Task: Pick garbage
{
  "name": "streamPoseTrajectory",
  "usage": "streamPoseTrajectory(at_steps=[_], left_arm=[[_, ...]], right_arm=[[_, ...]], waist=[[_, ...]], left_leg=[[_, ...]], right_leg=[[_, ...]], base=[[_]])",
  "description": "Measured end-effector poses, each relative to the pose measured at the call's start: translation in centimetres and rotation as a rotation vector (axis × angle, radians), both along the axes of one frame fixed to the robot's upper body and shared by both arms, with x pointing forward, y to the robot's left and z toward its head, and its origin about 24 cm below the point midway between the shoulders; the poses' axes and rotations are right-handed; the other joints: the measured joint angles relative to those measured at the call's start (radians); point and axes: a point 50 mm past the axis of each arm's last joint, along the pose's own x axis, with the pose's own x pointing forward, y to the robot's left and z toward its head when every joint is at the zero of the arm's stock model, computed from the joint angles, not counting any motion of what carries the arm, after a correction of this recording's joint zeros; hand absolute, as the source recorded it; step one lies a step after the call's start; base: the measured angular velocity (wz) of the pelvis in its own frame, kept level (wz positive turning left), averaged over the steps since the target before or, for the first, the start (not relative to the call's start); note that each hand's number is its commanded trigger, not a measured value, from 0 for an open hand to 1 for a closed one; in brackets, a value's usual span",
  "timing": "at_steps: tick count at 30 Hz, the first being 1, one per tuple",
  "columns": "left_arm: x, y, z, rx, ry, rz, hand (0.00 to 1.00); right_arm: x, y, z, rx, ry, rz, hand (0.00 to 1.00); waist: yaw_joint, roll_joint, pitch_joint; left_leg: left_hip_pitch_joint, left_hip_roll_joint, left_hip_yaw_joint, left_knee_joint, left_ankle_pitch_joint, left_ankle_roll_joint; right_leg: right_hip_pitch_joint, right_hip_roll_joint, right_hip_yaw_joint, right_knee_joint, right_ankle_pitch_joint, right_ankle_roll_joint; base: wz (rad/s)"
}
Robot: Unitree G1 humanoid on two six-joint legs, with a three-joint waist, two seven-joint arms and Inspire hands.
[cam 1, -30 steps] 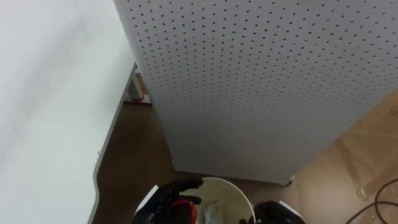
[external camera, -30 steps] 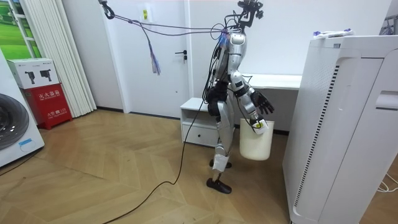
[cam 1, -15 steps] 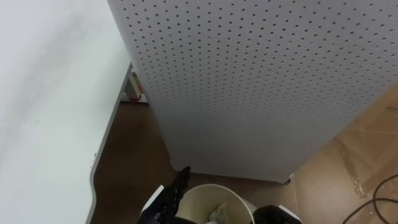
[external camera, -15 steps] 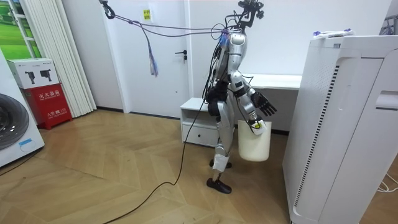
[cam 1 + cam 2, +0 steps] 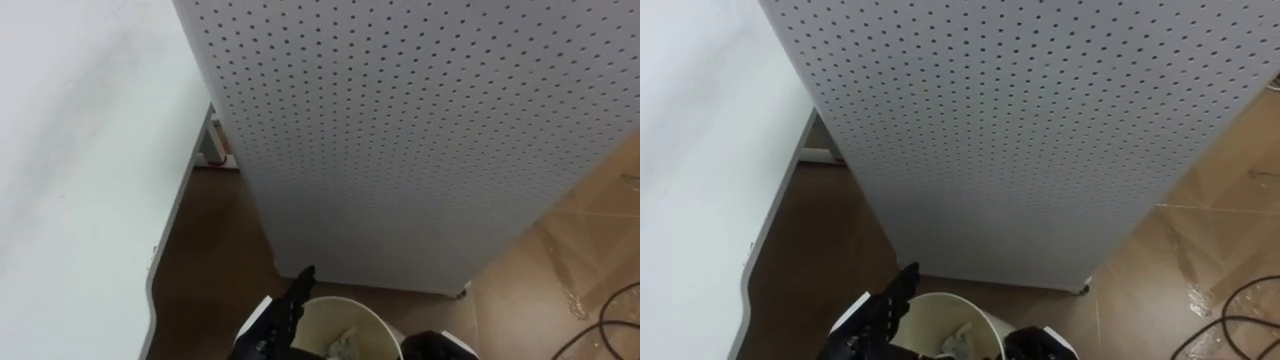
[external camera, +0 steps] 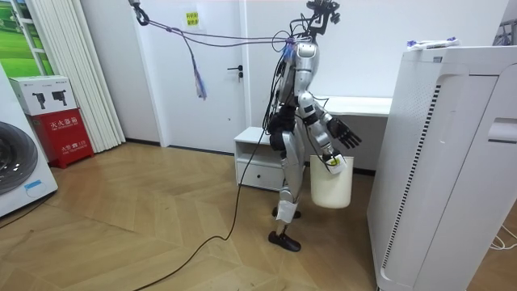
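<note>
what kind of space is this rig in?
Probably a home-style room, maybe a test mock-up: washing machine at the room view's left, white desk beside a drawer unit, wood floor.

silver torso, black left hand (image 5: 283,312), purple straps overhead.

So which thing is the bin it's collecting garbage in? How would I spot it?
Find the tall white cabinet on the room view's right; the robot stands facing it. The bin hangs off the floor before its thighs, by the right robot hand, whose fingers are nearly closed. It is the one round, cream-white open bucket; everything nearby is boxy and stands on the floor.
</note>
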Motion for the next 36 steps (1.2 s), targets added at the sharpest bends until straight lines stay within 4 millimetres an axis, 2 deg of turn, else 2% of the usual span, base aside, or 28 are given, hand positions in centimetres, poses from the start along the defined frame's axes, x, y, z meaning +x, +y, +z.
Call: streamPoseTrajectory(at_steps=[4,6,8,9,11,15,16,17,21,23,26,30,33,36], left_arm=[[0.8,0.3,1.7,-0.009,-0.088,0.036,0.00],[1.2,0.3,3.2,0.010,-0.181,0.046,0.00],[1.3,0.4,4.2,0.014,-0.239,0.054,0.00],[1.3,0.3,5.0,0.021,-0.284,0.056,0.00],[1.4,0.1,6.0,0.027,-0.347,0.059,0.00],[1.5,0.7,6.9,0.052,-0.412,0.101,0.00],[1.4,0.9,6.8,0.061,-0.412,0.109,0.00],[1.1,1.3,6.8,0.082,-0.418,0.126,0.00],[0.9,2.1,7.6,0.171,-0.486,0.169,0.00],[0.9,2.4,8.0,0.222,-0.519,0.184,0.00],[0.9,2.6,10.0,0.293,-0.645,0.219,0.00],[0.3,2.9,12.4,0.329,-0.814,0.290,0.00],[0.2,3.2,13.4,0.356,-0.889,0.335,0.00],[0.0,3.8,14.1,0.408,-0.938,0.356,0.00]], right_arm=[[-0.6,-0.4,-0.3,0.017,0.003,-0.041,1.00],[-1.5,-0.6,-0.6,0.039,0.010,-0.071,1.00],[-2.2,-0.8,-0.9,0.045,0.018,-0.083,1.00],[-2.6,-0.9,-0.9,0.054,0.011,-0.097,1.00],[-3.2,-1.2,-1.1,0.062,0.009,-0.120,1.00],[-4.3,-1.7,-1.3,0.058,0.013,-0.147,1.00],[-4.4,-1.7,-1.3,0.058,0.012,-0.149,1.00],[-4.8,-1.7,-1.4,0.059,0.011,-0.153,1.00],[-4.6,-1.4,-0.8,0.078,-0.027,-0.144,1.00],[-4.7,-1.2,-0.9,0.083,-0.023,-0.134,1.00],[-5.7,-1.1,-1.3,0.097,-0.001,-0.144,1.00],[-6.5,-1.2,-1.7,0.092,0.022,-0.144,1.00],[-6.9,-1.2,-1.8,0.092,0.030,-0.144,1.00],[-7.0,-1.2,-1.8,0.087,0.032,-0.130,1.00]], waist=[[0.000,-0.001,-0.0014],[0.001,-0.003,-0.0039],[-0.001,-0.005,-0.0102],[-0.003,-0.006,-0.0159],[-0.004,-0.005,-0.0168],[-0.006,-0.005,-0.0248],[-0.006,-0.005,-0.0248],[-0.006,-0.008,-0.0294],[-0.002,-0.010,-0.0324],[-0.001,-0.011,-0.0338],[-0.011,-0.017,-0.0382],[-0.008,-0.015,-0.0389],[-0.015,-0.015,-0.0386],[0.001,-0.007,-0.0350]], left_leg=[[0.021,0.001,0.000,-0.010,0.000,0.000],[0.057,0.000,0.004,-0.023,0.000,0.000],[0.093,-0.001,0.007,-0.038,0.000,0.000],[0.107,-0.002,0.007,-0.047,0.000,-0.001],[0.146,-0.004,0.008,-0.065,0.001,-0.001],[0.204,-0.005,0.036,-0.080,0.001,-0.002],[0.212,-0.006,0.041,-0.081,0.001,-0.002],[0.228,-0.006,0.058,-0.084,0.001,-0.002],[0.292,-0.001,0.112,-0.109,-0.018,-0.003],[0.320,0.001,0.115,-0.123,-0.019,-0.002],[0.347,0.003,0.120,-0.132,-0.020,-0.002],[0.408,0.005,0.142,-0.164,-0.018,-0.004],[0.415,0.009,0.142,-0.160,-0.018,-0.005],[0.427,0.020,0.150,-0.160,-0.023,-0.013]], right_leg=[[0.027,0.003,0.002,-0.013,0.001,-0.002],[0.062,0.005,0.002,-0.029,0.003,-0.003],[0.093,0.007,0.005,-0.044,0.003,-0.002],[0.107,0.008,0.005,-0.054,0.004,-0.001],[0.137,0.008,0.007,-0.059,0.003,0.001],[0.179,0.010,0.003,-0.066,0.002,0.002],[0.184,0.010,0.003,-0.066,0.002,0.002],[0.188,0.009,0.003,-0.064,0.003,0.001],[0.196,0.011,0.001,-0.043,0.008,-0.008],[0.215,0.011,-0.010,-0.050,0.016,-0.013],[0.241,0.011,-0.025,-0.061,0.022,-0.015],[0.287,0.016,-0.029,-0.084,0.028,-0.016],[0.295,0.013,-0.060,-0.089,0.030,-0.016],[0.301,0.027,-0.059,-0.095,0.032,-0.020]], base=[[0.00],[-0.04],[-0.07],[-0.05],[-0.06],[-0.20],[-0.29],[-0.40],[-0.49],[-0.38],[-0.13],[-0.17],[0.00],[-0.16]])
